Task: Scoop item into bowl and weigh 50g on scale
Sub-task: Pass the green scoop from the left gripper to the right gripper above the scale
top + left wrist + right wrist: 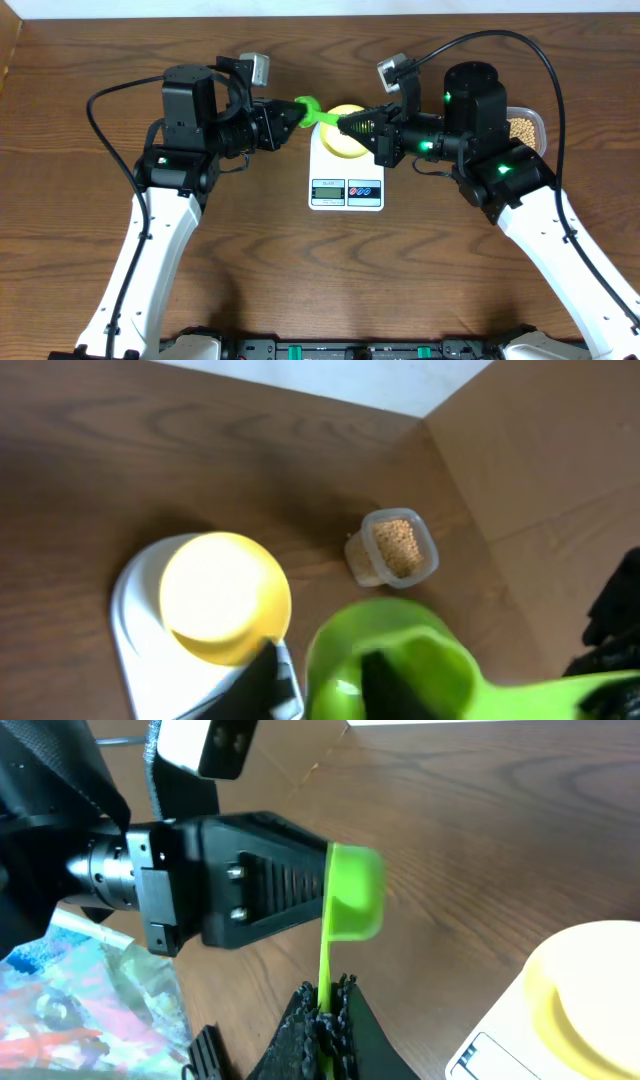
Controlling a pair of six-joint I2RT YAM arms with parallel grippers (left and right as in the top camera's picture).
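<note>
A green scoop (305, 104) hangs between my two grippers, just left of the pale-yellow bowl (347, 146) that sits on the white scale (347, 190). My right gripper (326, 1010) is shut on the scoop's thin handle (325, 960). My left gripper (325, 685) straddles the wall of the scoop's cup (400, 650), one finger (268, 678) outside and one inside, standing slightly open with a sliver of gap. No beans show in the cup. The beans (398, 547) fill a clear tub beyond the scale.
The bean tub (527, 128) stands at the right, behind my right arm. A colourful plastic bag (60, 1000) lies at the lower left of the right wrist view. The table's far edge (300, 385) meets a white wall.
</note>
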